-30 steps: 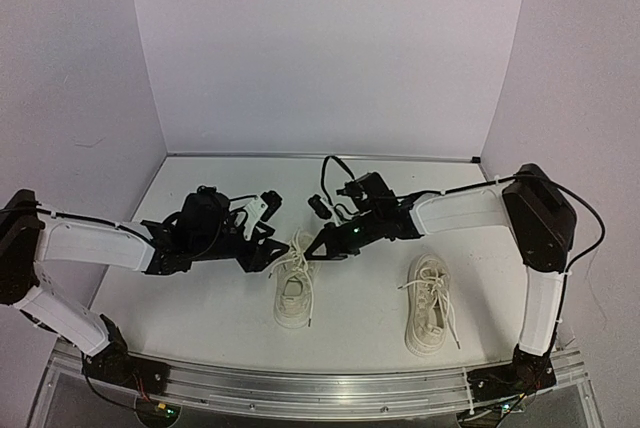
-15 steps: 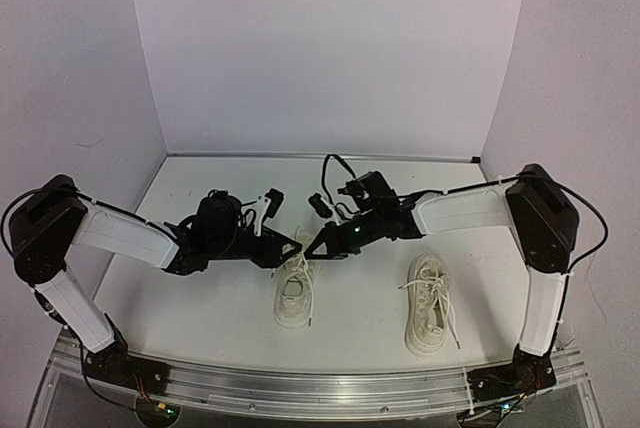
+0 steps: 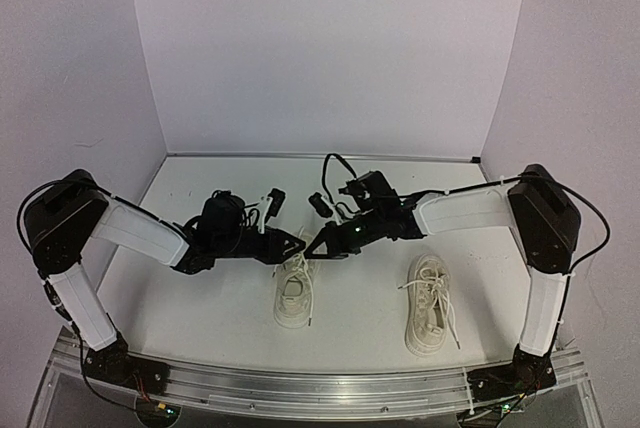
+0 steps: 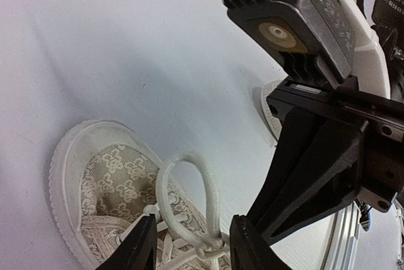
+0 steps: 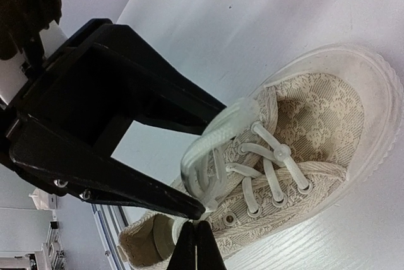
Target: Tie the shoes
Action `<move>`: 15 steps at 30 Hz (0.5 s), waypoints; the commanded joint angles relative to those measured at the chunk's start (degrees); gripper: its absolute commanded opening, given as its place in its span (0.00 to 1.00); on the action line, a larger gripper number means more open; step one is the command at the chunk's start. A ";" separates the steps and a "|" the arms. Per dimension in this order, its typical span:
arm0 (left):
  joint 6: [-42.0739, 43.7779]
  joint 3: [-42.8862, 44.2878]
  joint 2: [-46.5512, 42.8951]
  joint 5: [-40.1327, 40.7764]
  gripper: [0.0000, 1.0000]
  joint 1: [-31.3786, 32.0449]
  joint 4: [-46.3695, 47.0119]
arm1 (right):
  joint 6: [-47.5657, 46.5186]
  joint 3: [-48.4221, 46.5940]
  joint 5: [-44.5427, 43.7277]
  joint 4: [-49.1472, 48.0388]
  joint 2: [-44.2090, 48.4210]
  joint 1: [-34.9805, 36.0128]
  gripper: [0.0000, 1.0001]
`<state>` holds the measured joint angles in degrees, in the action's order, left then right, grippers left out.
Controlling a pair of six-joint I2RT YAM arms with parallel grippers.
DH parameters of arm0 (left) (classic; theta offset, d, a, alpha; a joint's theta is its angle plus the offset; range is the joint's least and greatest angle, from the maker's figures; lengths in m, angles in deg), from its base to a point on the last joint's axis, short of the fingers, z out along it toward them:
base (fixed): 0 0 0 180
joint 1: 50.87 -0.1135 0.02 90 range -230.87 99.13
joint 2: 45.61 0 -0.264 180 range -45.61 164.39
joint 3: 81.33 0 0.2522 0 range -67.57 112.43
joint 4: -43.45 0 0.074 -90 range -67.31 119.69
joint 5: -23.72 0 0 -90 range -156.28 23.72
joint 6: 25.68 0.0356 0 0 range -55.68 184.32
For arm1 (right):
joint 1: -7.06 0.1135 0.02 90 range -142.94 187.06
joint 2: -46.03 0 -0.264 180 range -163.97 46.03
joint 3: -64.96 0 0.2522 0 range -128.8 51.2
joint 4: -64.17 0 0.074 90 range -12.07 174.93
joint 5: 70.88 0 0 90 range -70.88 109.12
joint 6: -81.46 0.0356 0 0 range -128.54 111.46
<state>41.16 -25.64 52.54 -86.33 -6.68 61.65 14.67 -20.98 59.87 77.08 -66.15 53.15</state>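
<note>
Two cream-white sneakers lie on the table: the left shoe (image 3: pixel 293 293) and the right shoe (image 3: pixel 430 306). My right gripper (image 3: pixel 316 245) is shut on a white lace loop (image 5: pixel 214 147) and holds it up over the left shoe (image 5: pixel 315 125). My left gripper (image 3: pixel 299 241) is open, tip to tip with the right one. In the left wrist view its fingers (image 4: pixel 136 248) stand on either side of the raised loop (image 4: pixel 189 194), above the shoe's laces. The right shoe's laces lie loose.
The right gripper's black body (image 4: pixel 328 125) fills the right of the left wrist view. The left gripper's black fingers (image 5: pixel 95 125) cross the right wrist view. Purple walls enclose the white table (image 3: pixel 200 308); a metal rail (image 3: pixel 320 383) runs along the near edge.
My left arm has reached right, bringing its open fingers up to the lace loop and the right gripper. The right arm and both shoes have stayed put.
</note>
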 commanded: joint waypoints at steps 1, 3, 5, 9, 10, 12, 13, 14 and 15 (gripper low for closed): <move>-1.44 1.95 0.35 -2.14 0.26 -0.50 4.82 | -0.18 0.88 -0.48 -2.24 3.24 0.53 0.00; -1.49 1.77 0.02 -1.92 0.15 -0.88 4.67 | -0.10 1.48 -0.84 -2.24 3.83 0.55 0.00; -1.61 1.70 -0.33 -1.73 0.05 -1.44 4.35 | -0.02 2.38 -1.10 -2.24 4.60 0.53 0.00; -1.44 1.32 -1.03 -0.57 0.00 -2.07 3.33 | 0.12 4.32 -1.71 -2.34 6.31 0.53 0.00; -1.38 1.17 -1.32 -0.12 0.00 -2.20 3.11 | 0.17 4.77 -1.79 -2.33 6.62 0.51 0.00; -1.19 0.94 -1.75 1.01 0.00 -2.48 2.53 | 0.31 5.78 -1.84 -2.50 7.14 0.54 0.00; -1.18 0.81 -1.96 1.48 0.00 -2.65 2.25 | 0.34 6.27 -1.88 -2.61 7.32 0.53 0.00; -1.00 0.83 -2.17 1.72 0.00 -2.78 1.82 | 0.47 6.67 -1.88 -2.77 7.55 0.51 0.00; -0.79 0.89 -2.28 1.93 0.00 -2.89 1.51 | 0.57 7.07 -1.84 -2.95 7.72 0.54 0.00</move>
<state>39.85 -25.64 52.71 -87.15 -8.41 62.85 14.91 -15.71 58.64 75.66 -61.61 53.37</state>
